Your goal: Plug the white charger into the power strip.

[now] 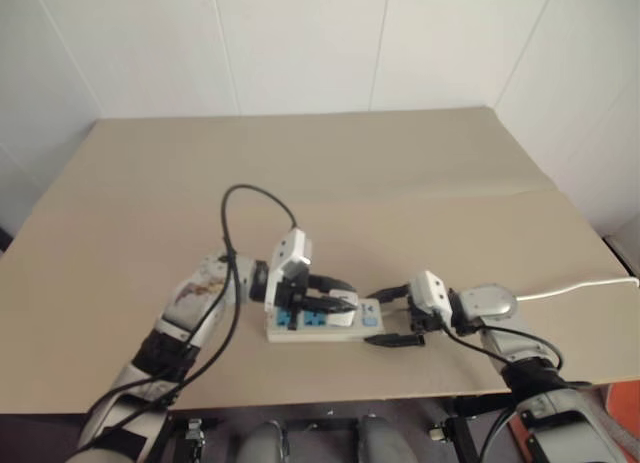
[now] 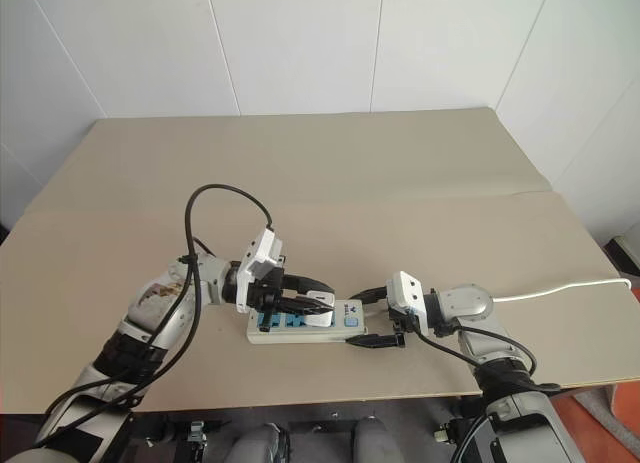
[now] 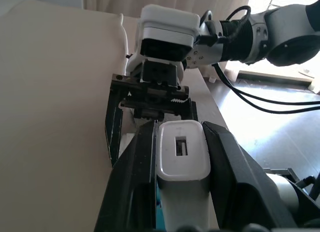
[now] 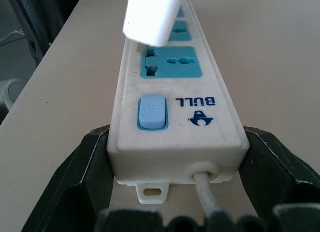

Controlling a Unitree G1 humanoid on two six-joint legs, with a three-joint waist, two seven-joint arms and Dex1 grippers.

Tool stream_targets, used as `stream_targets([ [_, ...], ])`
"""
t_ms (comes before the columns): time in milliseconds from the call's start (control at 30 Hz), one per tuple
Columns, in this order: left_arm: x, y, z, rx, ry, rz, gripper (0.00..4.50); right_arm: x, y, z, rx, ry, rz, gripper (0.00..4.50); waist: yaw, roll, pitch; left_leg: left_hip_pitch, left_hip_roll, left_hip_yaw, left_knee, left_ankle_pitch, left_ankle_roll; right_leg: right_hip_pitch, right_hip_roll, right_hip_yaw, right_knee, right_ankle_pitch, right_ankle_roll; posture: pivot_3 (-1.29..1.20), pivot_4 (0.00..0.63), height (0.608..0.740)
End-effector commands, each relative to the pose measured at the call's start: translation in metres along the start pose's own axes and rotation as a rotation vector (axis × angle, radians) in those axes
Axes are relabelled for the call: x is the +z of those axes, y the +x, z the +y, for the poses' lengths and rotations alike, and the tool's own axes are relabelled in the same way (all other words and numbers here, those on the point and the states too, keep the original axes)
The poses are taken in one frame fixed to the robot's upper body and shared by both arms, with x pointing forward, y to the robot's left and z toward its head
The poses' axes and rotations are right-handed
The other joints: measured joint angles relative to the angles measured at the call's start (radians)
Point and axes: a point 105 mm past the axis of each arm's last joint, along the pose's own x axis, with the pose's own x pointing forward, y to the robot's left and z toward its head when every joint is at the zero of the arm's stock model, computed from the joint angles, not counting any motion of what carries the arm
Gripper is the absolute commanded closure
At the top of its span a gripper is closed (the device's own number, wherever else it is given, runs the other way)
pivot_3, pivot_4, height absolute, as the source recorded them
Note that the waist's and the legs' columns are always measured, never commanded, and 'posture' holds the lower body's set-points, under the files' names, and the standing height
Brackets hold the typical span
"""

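Left wrist view has the clearest look at it: the left gripper [image 3: 180, 157] has its two black fingers [image 3: 132, 182] clamped tight on the white charger [image 3: 183, 152], one on each side of the block. Right wrist view shows the charger's end hanging just over the blue outlet nearest the switch, tilted, not seated in it.

On the other end, the right gripper [image 4: 175, 157] has its fingers [image 4: 80, 172] spread around the switch end of the power strip [image 4: 175, 122], pressed against both side walls, basically pinning it. The white cable [image 4: 205, 192] comes out between them.

From the head views, the strip lies flat near the front edge of the tan counter [image 2: 300, 173], about mid-width, with the two grippers facing each other over it. The cable trails off toward the counter's right edge.
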Motion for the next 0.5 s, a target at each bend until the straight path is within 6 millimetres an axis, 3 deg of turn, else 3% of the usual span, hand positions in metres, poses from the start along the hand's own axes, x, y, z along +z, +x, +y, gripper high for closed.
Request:
stream_targets([
  [33,0.007,0.000,0.001,0.004,0.034,-0.026,3.44,-0.011,0.007,0.010,0.035,0.035,0.034,1.09,0.000,0.000,0.000,0.000,0.000,0.000,0.000,0.000,0.000,0.000,0.000,0.000,0.000,0.000,0.000,0.00,0.150,0.740],
  [500,0.013,-0.003,0.016,0.037,-0.016,-0.092,3.44,-0.012,0.006,0.009,0.034,0.028,0.045,1.09,-0.001,0.000,0.000,0.000,0.000,0.001,0.000,0.000,0.000,0.000,0.000,0.000,0.000,0.000,0.000,0.00,0.150,0.740],
])
